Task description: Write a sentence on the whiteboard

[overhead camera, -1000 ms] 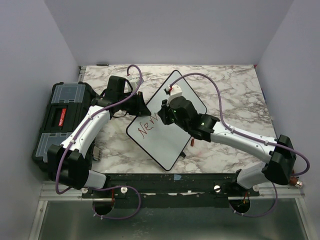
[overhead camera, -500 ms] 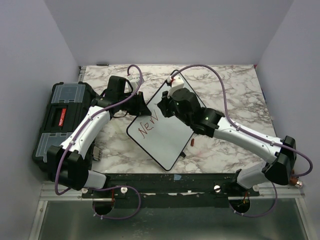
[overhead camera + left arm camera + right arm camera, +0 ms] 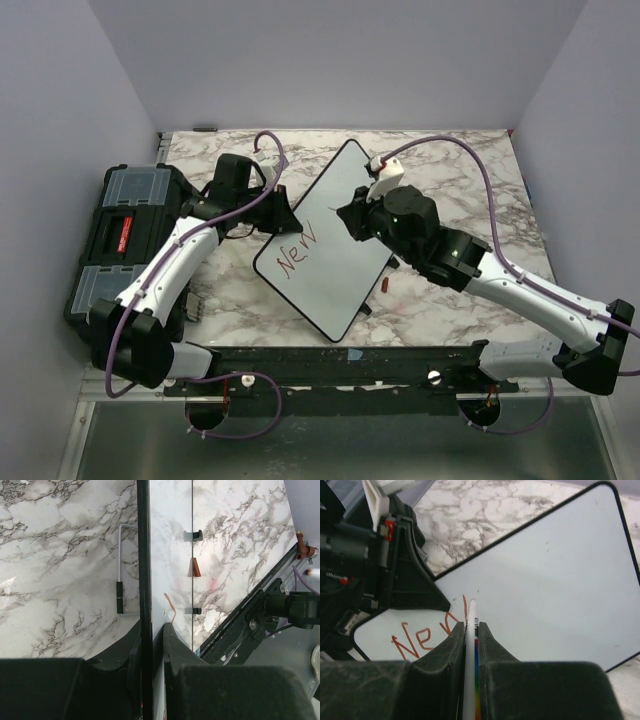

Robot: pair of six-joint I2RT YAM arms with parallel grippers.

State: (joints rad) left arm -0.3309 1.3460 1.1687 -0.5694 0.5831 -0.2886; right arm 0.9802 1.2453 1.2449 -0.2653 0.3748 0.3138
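The whiteboard (image 3: 345, 215) lies tilted on the marble table, with red lettering "New" (image 3: 297, 250) near its left corner. My left gripper (image 3: 272, 215) is shut on the board's left edge; in the left wrist view its jaws (image 3: 152, 630) clamp the black frame (image 3: 144, 555). My right gripper (image 3: 356, 222) hovers over the board right of the lettering, shut on a white marker (image 3: 471, 611) with a rainbow stripe. The marker tip points at the board (image 3: 545, 580) just right of the "New" lettering (image 3: 420, 639). I cannot tell whether the tip touches.
A black toolbox (image 3: 125, 240) sits at the table's left edge beside my left arm. A small red cap-like piece (image 3: 385, 284) lies on the marble by the board's lower right edge, also in the left wrist view (image 3: 196, 567). A black rail (image 3: 330, 355) runs along the near edge.
My right gripper has moved up and a little to the right. The left gripper and board have stayed put.
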